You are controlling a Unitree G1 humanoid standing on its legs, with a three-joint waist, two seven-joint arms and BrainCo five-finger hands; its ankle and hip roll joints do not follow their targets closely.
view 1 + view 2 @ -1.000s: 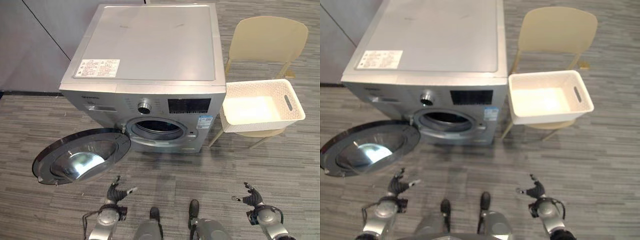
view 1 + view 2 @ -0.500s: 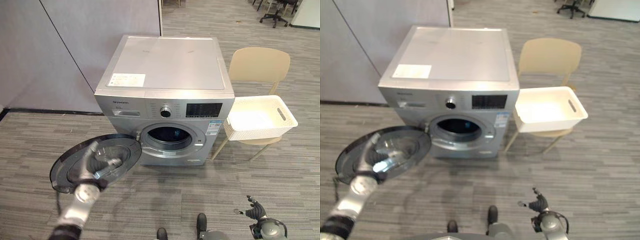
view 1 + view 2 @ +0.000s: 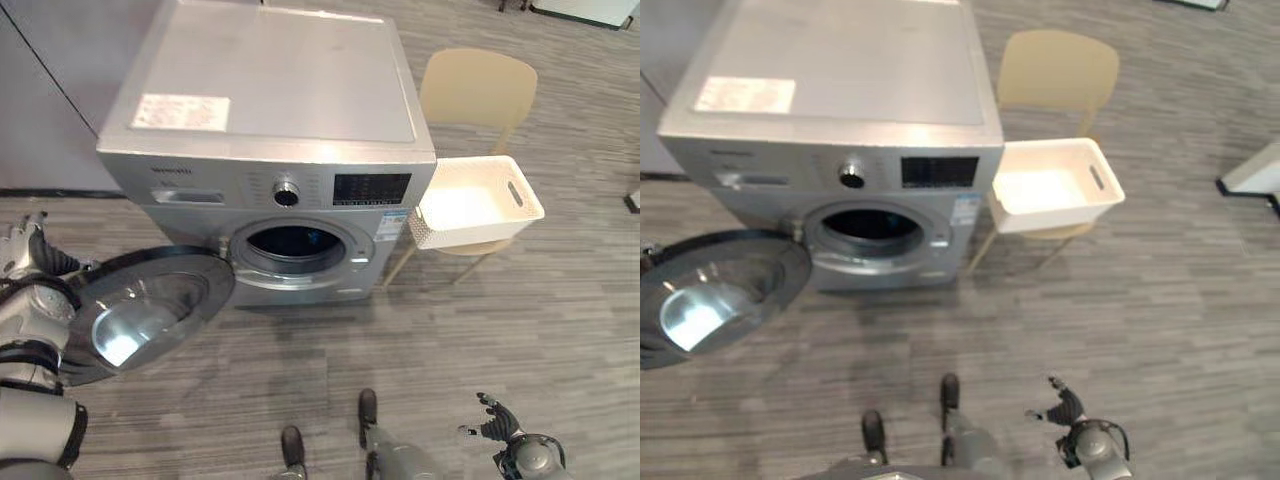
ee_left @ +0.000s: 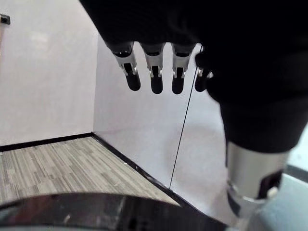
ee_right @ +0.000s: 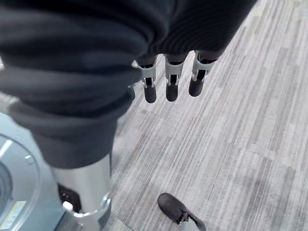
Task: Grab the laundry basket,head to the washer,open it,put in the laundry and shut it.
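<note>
The silver front-loading washer (image 3: 270, 90) stands with its round door (image 3: 150, 310) swung wide open to the left, and the drum opening (image 3: 295, 243) looks dark inside. A white laundry basket (image 3: 530, 195), with no laundry in it, rests on a beige chair (image 3: 478, 88) right of the washer. My left hand (image 3: 28, 262) is up at the door's far left rim, its fingers (image 4: 153, 72) straight and holding nothing, with the door's edge (image 4: 96, 211) just below them. Low by my side, my right hand (image 3: 495, 418) hangs over the floor with relaxed fingers (image 5: 171, 79).
A grey partition wall (image 4: 48, 72) runs behind and left of the washer. Striped grey carpet floor (image 3: 500, 320) spreads in front and to the right. The chair's legs stand close to the washer's right side.
The view has shifted as my head moved. My left hand has gone from the inner face of the open door out to its far left rim. The right hand stays low.
</note>
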